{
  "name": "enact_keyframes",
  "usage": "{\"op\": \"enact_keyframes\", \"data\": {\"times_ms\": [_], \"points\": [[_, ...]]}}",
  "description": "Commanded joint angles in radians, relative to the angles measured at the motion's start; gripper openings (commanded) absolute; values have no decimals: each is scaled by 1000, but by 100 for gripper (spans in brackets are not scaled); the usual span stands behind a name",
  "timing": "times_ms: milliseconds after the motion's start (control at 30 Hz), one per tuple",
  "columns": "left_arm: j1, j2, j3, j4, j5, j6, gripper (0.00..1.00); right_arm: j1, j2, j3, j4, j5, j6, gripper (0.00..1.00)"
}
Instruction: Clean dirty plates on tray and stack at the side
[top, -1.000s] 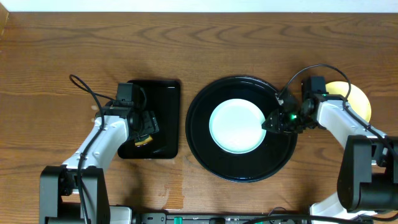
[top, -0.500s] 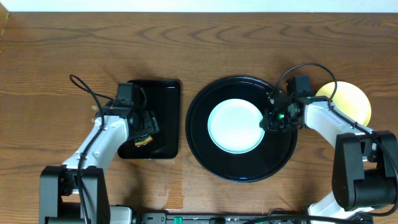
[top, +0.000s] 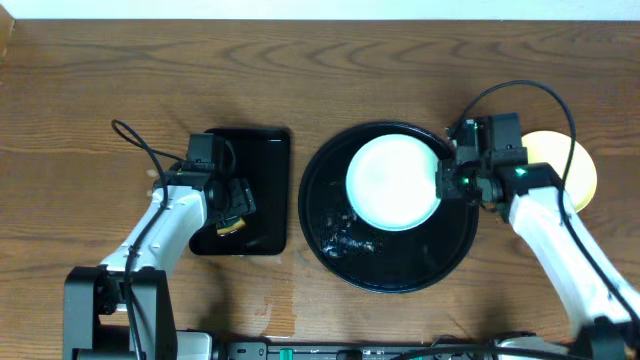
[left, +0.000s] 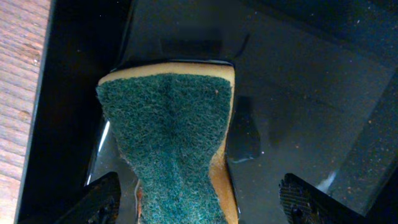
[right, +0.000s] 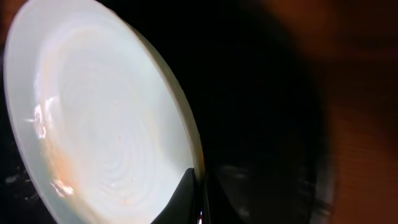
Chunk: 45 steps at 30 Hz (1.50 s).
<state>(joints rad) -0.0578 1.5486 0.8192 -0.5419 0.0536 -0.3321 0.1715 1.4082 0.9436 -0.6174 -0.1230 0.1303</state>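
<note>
A pale mint-blue plate (top: 393, 182) hangs tilted over the far part of the round black tray (top: 400, 262). My right gripper (top: 443, 180) is shut on its right rim. In the right wrist view the plate (right: 106, 118) fills the left half, and the right gripper (right: 198, 199) pinches its edge above the dark tray (right: 261, 124). A pale yellow plate (top: 575, 165) lies on the table to the right of the tray, partly hidden by the right arm. My left gripper (top: 232, 205) stands open over a green-topped sponge (left: 168, 143), with the fingers wide on either side and not touching it.
The sponge lies in a smaller rectangular black tray (top: 255, 150) left of the round one. Wet droplets (top: 345, 235) glisten on the round tray's floor where the plate lay. Wood table surrounds both trays. A cable (top: 130, 135) loops off the left arm.
The right gripper closed on the mint plate's right rim and raised it up and toward the far right, uncovering wet droplets on the tray. The left arm stayed still.
</note>
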Motion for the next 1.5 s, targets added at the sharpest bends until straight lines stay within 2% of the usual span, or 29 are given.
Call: {"op": "enact_keyframes", "data": {"times_ms": [0, 200, 333, 533, 700, 800, 867, 967, 1067, 1133, 1300, 1467], "points": [[2, 2, -5, -2, -1, 11, 82, 72, -79, 18, -16, 285, 15, 1], [2, 2, -5, -2, -1, 11, 82, 254, -150, 18, -32, 659, 0, 1], [2, 2, -5, -2, -1, 11, 82, 375, -147, 18, -26, 822, -39, 1], [2, 2, -5, -2, -1, 11, 82, 486, -147, 18, -6, 872, -73, 1], [2, 2, -5, -2, -1, 11, 82, 494, -147, 18, -25, 863, -45, 1], [2, 2, -5, -2, -1, 11, 82, 415, -142, 18, -86, 764, 85, 1], [2, 2, -5, -2, -1, 11, 82, 303, -127, 18, -112, 587, 122, 1], [2, 2, -5, -2, -1, 11, 82, 111, -84, 18, -117, 311, 120, 9], [2, 2, -5, -2, -1, 11, 82, -93, -11, 18, -118, -23, 58, 18], [2, 2, -5, -2, -1, 11, 82, -181, 43, 18, -125, -170, 28, 22], [2, 2, -5, -2, -1, 11, 82, -282, 181, 18, -151, -230, 17, 31], [2, 2, -5, -2, -1, 11, 83, -280, 249, 18, -156, -251, -32, 26]]}}
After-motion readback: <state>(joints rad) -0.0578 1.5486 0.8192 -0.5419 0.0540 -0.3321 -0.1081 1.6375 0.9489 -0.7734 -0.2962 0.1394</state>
